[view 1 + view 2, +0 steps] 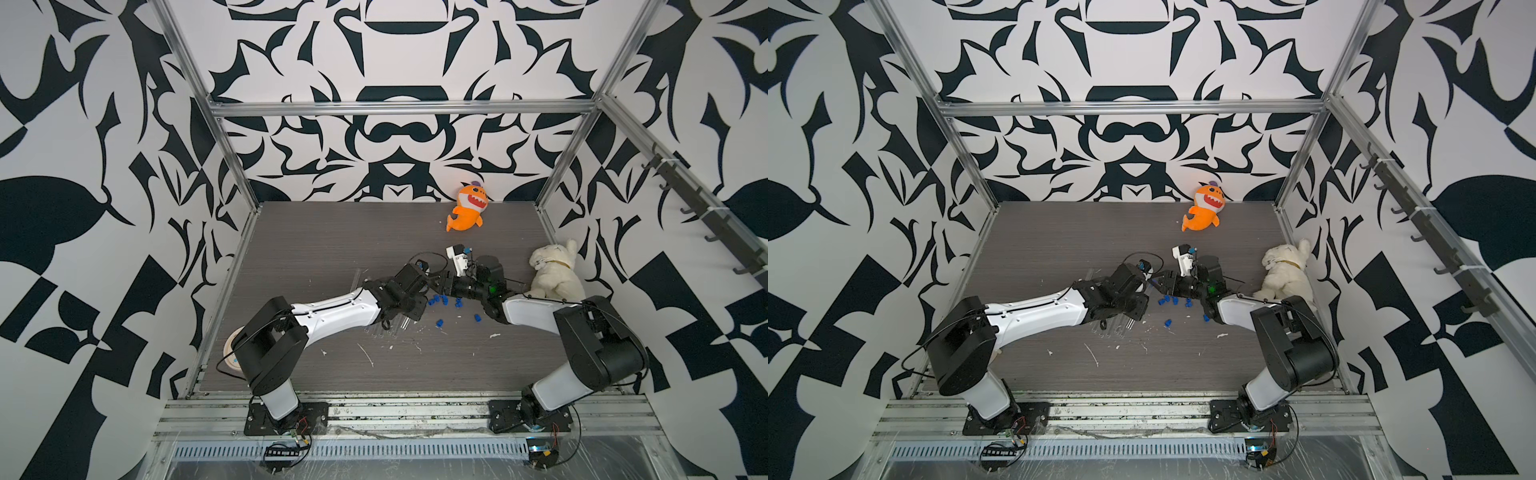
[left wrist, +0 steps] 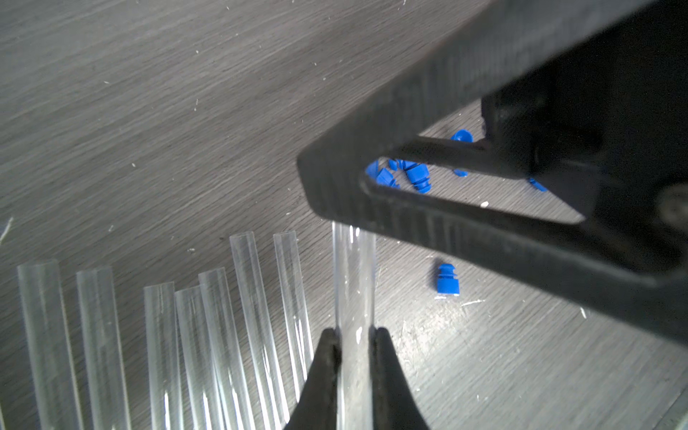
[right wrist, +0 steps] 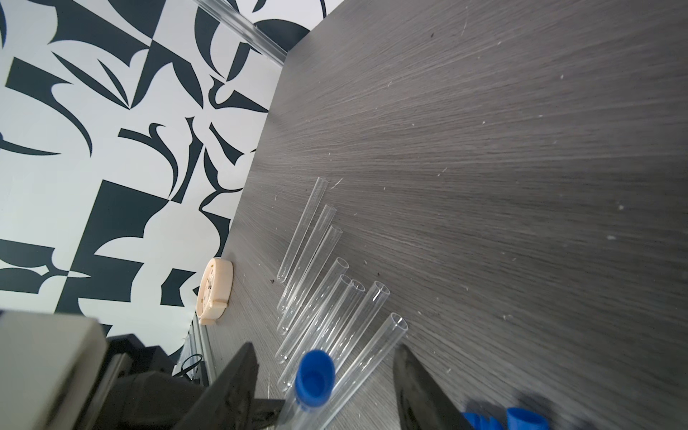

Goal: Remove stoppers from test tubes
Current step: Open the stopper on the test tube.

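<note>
The left claw (image 2: 353, 337) is closed tight on one clear tube (image 2: 353, 283), and the right claw (image 3: 324, 353) stands half open around the blue stopper (image 3: 314, 383) on its end, so it should close squarely on the stopper and pull straight along the tube.

Clear test tubes (image 3: 302, 229), uncapped, flat on the bench (image 3: 484, 149) in a loose row, mouths the same way. One more tube (image 2: 353, 283) pinched between the left fingers (image 2: 324, 372), blue stopper (image 3: 314, 379) seated in its mouth. Loose blue stoppers (image 2: 417, 175) clustered nearby, one lone stopper (image 2: 446, 279) apart, on its side.
</note>
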Robot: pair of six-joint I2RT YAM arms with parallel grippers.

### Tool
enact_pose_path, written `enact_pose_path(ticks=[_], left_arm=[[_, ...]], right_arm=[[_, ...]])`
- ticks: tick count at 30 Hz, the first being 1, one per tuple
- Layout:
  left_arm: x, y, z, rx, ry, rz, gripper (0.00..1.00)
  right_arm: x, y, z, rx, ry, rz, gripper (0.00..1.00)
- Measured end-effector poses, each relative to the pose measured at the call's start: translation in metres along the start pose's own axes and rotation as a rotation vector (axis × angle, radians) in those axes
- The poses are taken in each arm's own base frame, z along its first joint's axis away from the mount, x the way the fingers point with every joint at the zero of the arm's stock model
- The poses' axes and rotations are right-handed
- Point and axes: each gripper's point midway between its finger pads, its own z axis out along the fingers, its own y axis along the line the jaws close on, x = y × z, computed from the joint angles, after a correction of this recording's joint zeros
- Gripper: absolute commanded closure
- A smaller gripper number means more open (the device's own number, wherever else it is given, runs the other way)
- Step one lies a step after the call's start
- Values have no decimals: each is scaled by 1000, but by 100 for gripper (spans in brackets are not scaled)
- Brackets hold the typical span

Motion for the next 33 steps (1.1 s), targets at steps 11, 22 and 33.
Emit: enact_pose_path(ticks=[11,22,33], left_arm=[[-2,-1,0,3,-8,0,100],[-3,-1,0,4,-12,-1,100],[-2,-2,3,6,-8,2,100]], right_arm=[[0,5,0,-25,4,-1,73],[1,6,0,-34,4,0,100],[-1,4,-1,-21,-8,-2,100]])
